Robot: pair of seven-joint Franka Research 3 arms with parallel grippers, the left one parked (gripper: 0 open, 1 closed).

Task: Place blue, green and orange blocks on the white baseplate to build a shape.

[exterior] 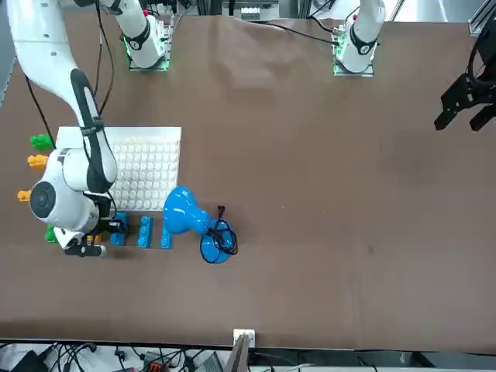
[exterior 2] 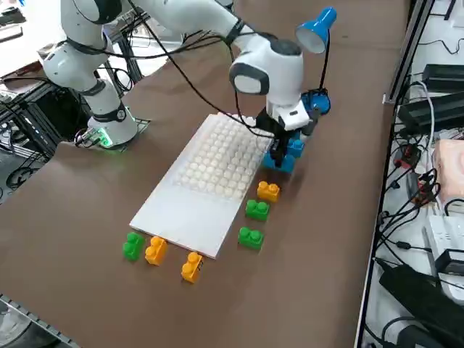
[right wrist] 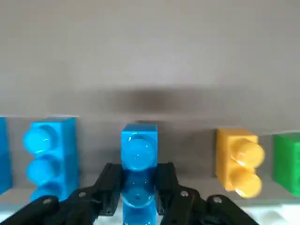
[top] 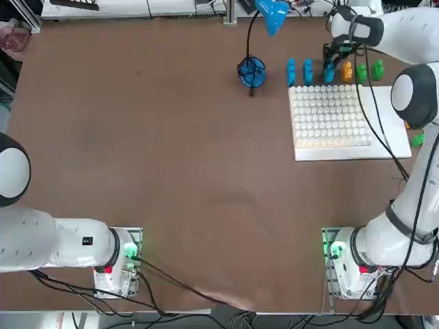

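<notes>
Baseplate first: the white baseplate [top: 334,122] lies in front of the working right arm, its studded grid bare of bricks, with its smooth strip on the side away from the blue desk lamp [top: 255,68]. Along the baseplate's far edge, as the robot sees it, runs a row of loose blocks: three blue ones nearest the lamp, then an orange block [right wrist: 236,161] and two green blocks [top: 376,69].

The right gripper [right wrist: 139,190] hangs over that row, at the third blue block [right wrist: 139,157], the one next to the orange. Its jaws are closed on this brick's two long sides, near the middle of its length, so the brick's long axis runs straight out from between the fingers [right wrist: 108,183], away from the plate. The neighbouring blue block [right wrist: 49,152] sits just beside it, apart from the finger.

Judging by this, the coming move is a lift and a short carry back toward the robot, since the plate lies just behind the gripped brick.
</notes>
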